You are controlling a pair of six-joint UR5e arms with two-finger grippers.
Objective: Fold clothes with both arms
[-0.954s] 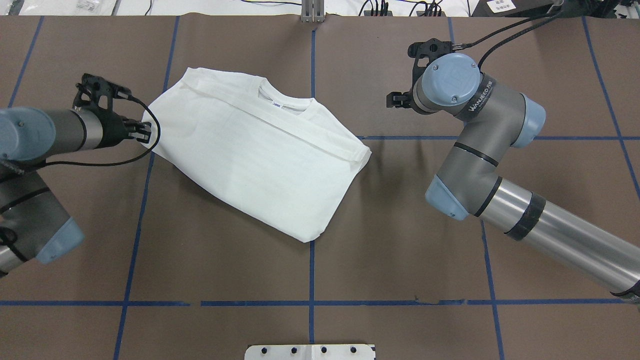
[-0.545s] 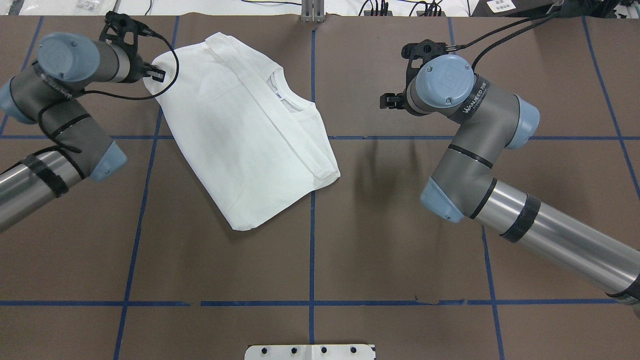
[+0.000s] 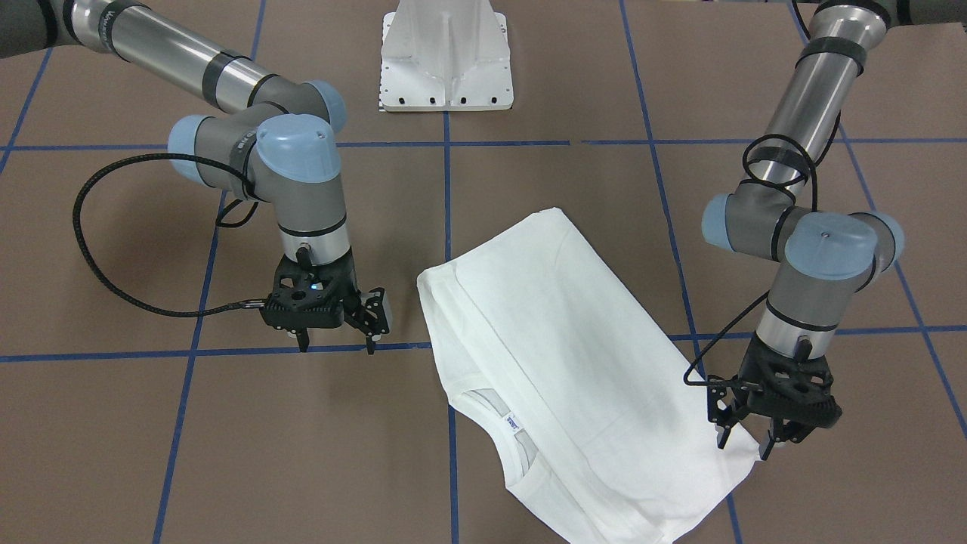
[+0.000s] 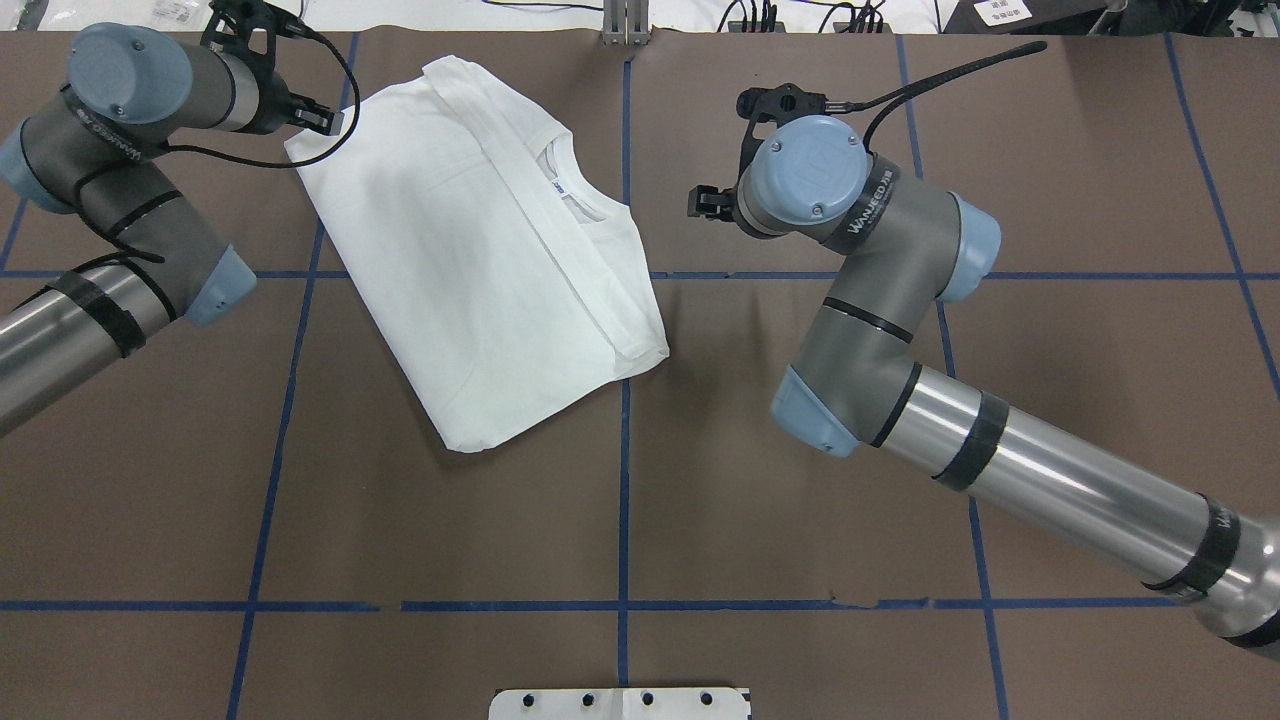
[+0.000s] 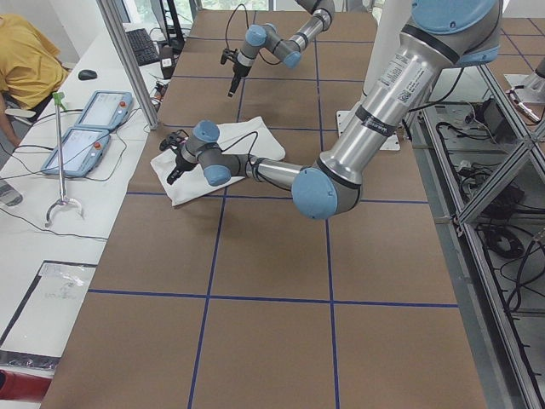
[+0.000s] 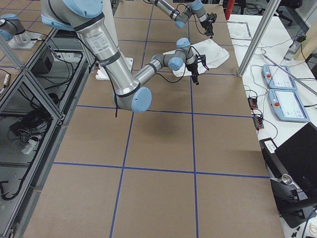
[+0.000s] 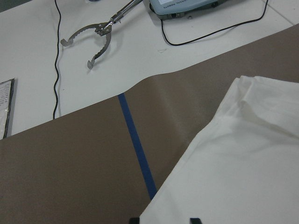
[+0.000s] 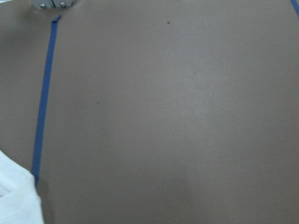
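Since half a second ago, our right end effector (image 3: 336, 346) has swung closer to the folded white cotton long-sleeved T-shirt (image 3: 574, 363). Its fingers are spread, and it is clear of the cloth. Our left end effector (image 3: 744, 446), also spread, stands over the shirt's corner. The shirt lies between them on the brown bench (image 3: 227, 453).
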